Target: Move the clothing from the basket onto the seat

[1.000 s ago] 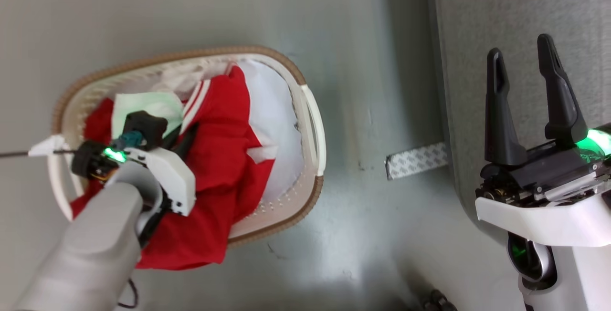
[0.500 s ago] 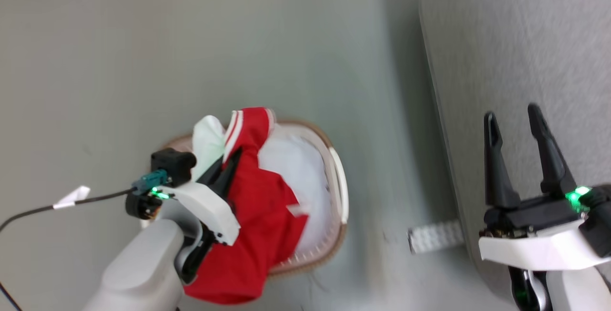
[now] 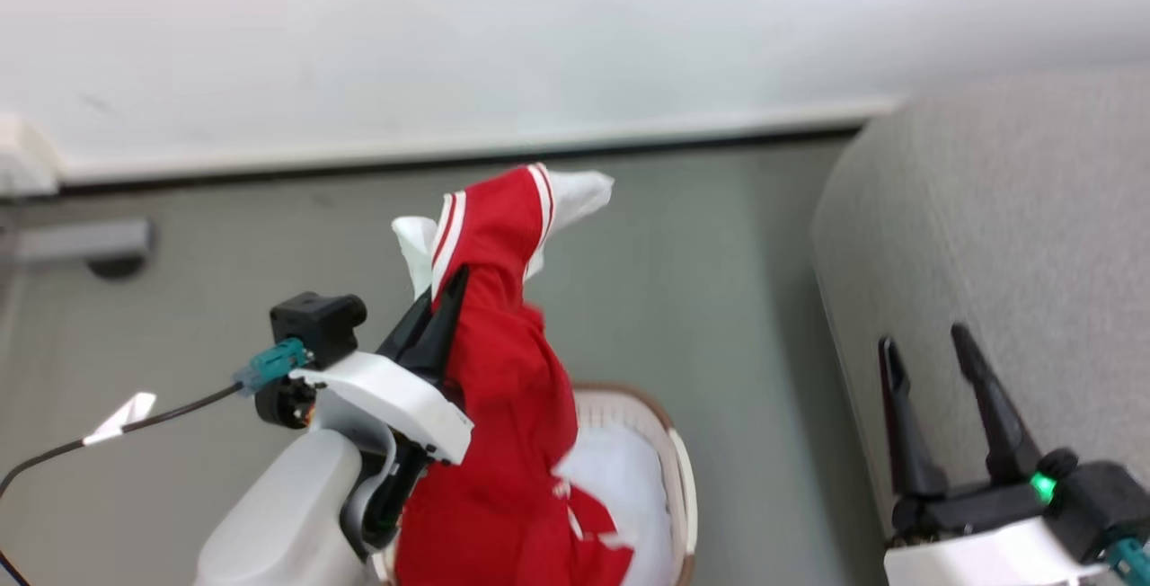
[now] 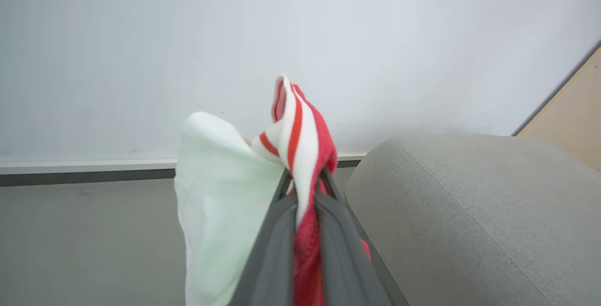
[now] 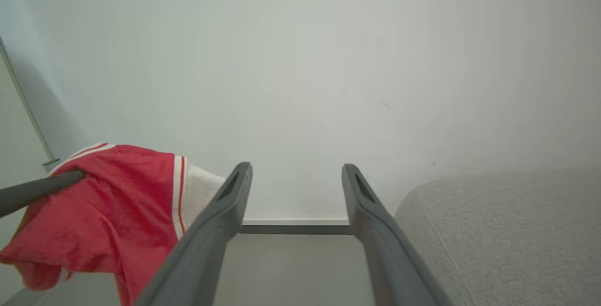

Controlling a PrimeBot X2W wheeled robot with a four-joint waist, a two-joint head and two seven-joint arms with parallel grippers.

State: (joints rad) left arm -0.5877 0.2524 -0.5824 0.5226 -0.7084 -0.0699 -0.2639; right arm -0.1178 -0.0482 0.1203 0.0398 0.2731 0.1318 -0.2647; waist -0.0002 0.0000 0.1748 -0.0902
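Note:
My left gripper [image 3: 449, 285] is shut on the clothing [image 3: 503, 397], a red garment with white striped trim and white parts, lifted above the basket [image 3: 678, 469]. The fabric hangs down from the fingers into the basket, where white cloth lies. In the left wrist view the striped trim and white part [image 4: 291, 132] bunch over the pinched fingertips [image 4: 303, 179]. My right gripper [image 3: 925, 339] stands open and holds nothing, over the edge of the grey seat [image 3: 1006, 208]. In the right wrist view the clothing [image 5: 108, 202] hangs to the left of that gripper [image 5: 296, 167], with the seat [image 5: 507, 231] at lower right.
A white wall with a baseboard [image 3: 449, 150] runs behind the grey floor [image 3: 701, 280]. A black cable with a white tag [image 3: 117, 415] trails from my left wrist. A beige panel [image 4: 568, 113] stands beyond the seat in the left wrist view.
My left gripper has lifted the red clothing up out of the basket. The head camera has tilted up, so the basket has slid down the picture and the wall has come into view.

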